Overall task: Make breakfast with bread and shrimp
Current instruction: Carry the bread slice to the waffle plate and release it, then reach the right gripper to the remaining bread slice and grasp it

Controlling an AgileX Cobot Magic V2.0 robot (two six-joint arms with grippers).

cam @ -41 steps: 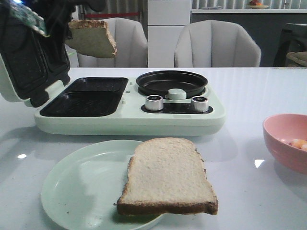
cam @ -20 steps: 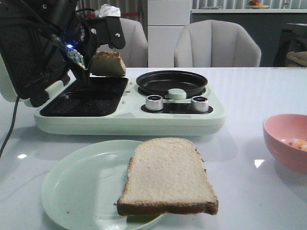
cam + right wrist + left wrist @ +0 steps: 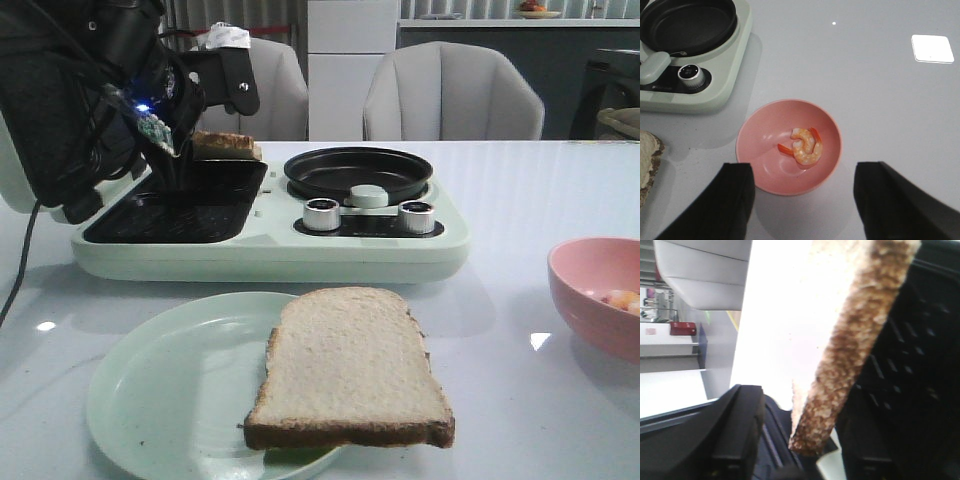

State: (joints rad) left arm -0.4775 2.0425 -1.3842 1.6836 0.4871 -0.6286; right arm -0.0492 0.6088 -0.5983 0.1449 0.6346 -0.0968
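One bread slice (image 3: 350, 365) lies flat on a pale green plate (image 3: 160, 390) at the front. My left gripper (image 3: 190, 145) is opening to let go of the second bread slice (image 3: 228, 145), which is nearly level just above the far black grill plate (image 3: 205, 178) of the sandwich maker. In the left wrist view the brown crust (image 3: 855, 350) runs down between the fingers of the left gripper (image 3: 802, 437). A shrimp (image 3: 806, 145) lies in a pink bowl (image 3: 765, 165). My right gripper (image 3: 805, 200) is open and empty, above the table beside the bowl.
The pale green sandwich maker (image 3: 270, 250) has its lid (image 3: 40, 130) open at the left, a round black pan (image 3: 358, 172) and two knobs (image 3: 322, 214). The pink bowl (image 3: 590, 290) sits at the right edge. Two grey chairs (image 3: 455, 95) stand behind the table.
My left arm has come down from high at the back with the bread slice. The slice has gone from hanging steeply to nearly level over the grill plates.
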